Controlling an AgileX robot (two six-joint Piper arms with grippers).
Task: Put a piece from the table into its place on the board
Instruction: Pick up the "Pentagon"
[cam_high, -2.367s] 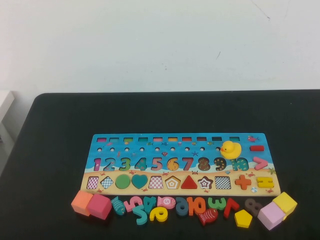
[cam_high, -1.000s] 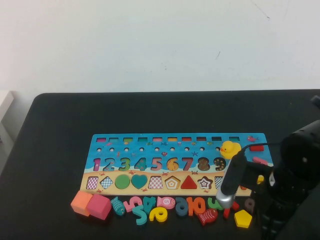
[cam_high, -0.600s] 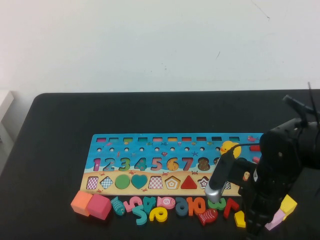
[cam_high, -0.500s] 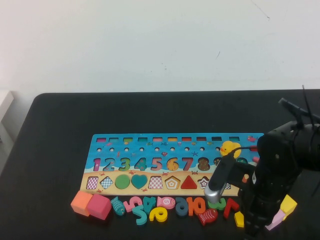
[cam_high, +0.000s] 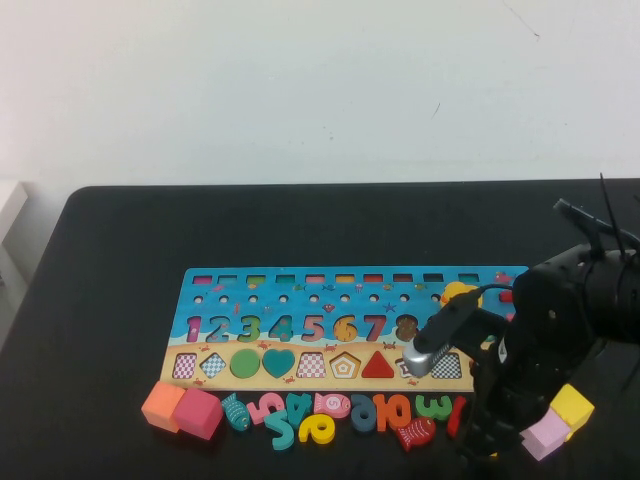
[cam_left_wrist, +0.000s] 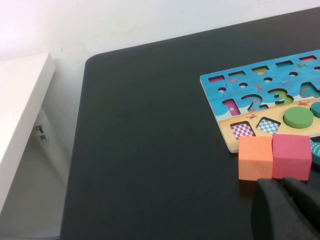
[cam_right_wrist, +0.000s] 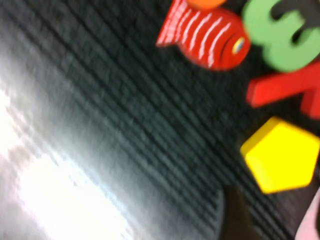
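The yellow pentagon piece (cam_right_wrist: 281, 155), flat with a plain face, lies on the black surface (cam_high: 120, 300) beside the red seven (cam_right_wrist: 280, 90), near the board (cam_high: 300, 300). Right end effector (cam_high: 478, 445) hovers above it; left end effector (cam_left_wrist: 285, 210) is held up in the air. The right's fingers are open, the left's closed.

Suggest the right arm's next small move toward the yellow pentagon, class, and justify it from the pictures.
Probably ease the right pincer down onto the yellow pentagon. The wrist view shows it lying flat on the black table beside the red 7, not yet gripped. On the board the pentagon slot is unfilled. The left pincer sits parked in the air.
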